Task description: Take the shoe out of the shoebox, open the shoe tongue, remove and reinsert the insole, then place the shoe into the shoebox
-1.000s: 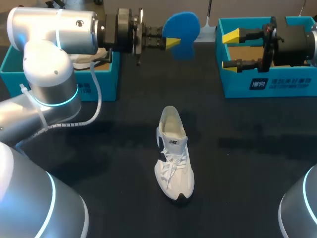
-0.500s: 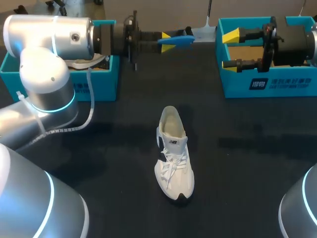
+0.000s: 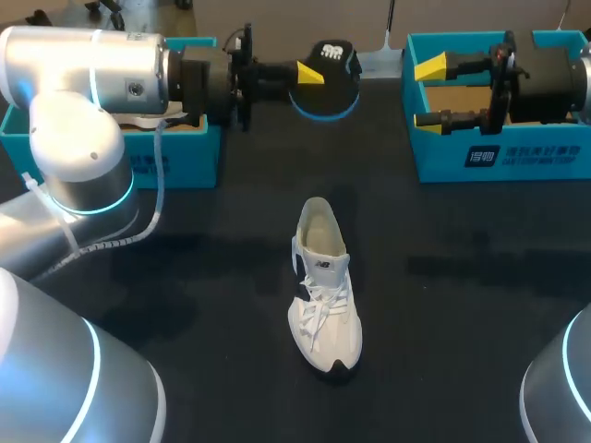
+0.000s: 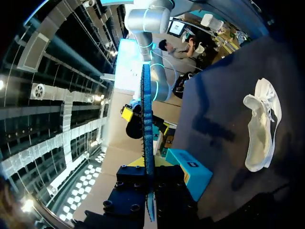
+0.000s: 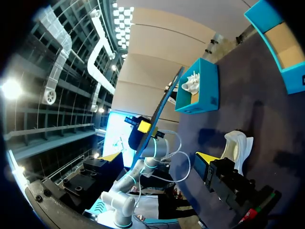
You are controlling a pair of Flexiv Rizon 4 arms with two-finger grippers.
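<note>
Nearest us, the white shoe [image 3: 323,286] sits upright mid-table, laces slack and mouth gaping; it should be light and soft, best steadied at the heel collar. Beyond it the left gripper [image 3: 312,76] is clamped on the insole [image 3: 328,81], thin floppy foam with a dark face and blue rim, pinched at its side edge near the middle. About as far off, the right gripper [image 3: 427,92] hangs spread wide and empty by the right-hand shoebox [image 3: 517,159].
</note>
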